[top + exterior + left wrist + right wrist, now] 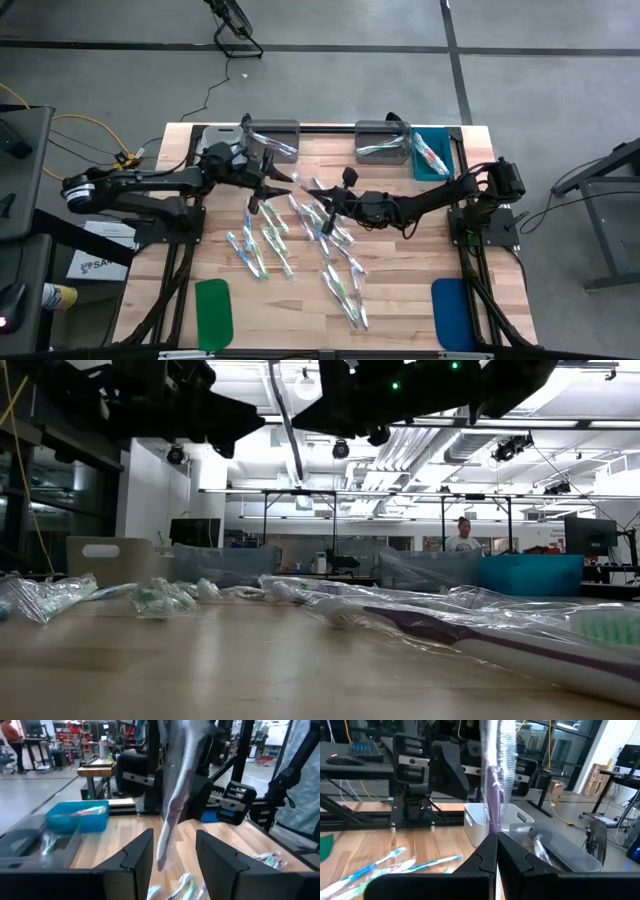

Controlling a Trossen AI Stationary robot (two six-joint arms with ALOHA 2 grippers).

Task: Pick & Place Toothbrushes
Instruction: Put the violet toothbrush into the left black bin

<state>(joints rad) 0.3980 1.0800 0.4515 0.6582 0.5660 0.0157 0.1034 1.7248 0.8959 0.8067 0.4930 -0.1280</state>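
Observation:
Many clear-wrapped toothbrushes (290,240) lie scattered on the middle of the wooden table (400,300). My right gripper (318,190) is above them, shut on one wrapped toothbrush with a purple handle (495,780). That toothbrush stands upright in front of my left gripper (275,185). My left gripper (175,845) is open, and the toothbrush is still just beyond the tips of its two fingers. My right gripper pinches one end of the wrapped toothbrush (493,831) between its two shut fingers. The fingers point level, and the toothbrush stands up at their tips, across their line, lifted clear of the table.
At the far edge stand a white bin (485,822), a grey bin (272,138) and a second grey bin (383,140), both holding toothbrushes, and a teal bin (432,157). A green pad (213,310) and a blue pad (450,312) lie at the near corners.

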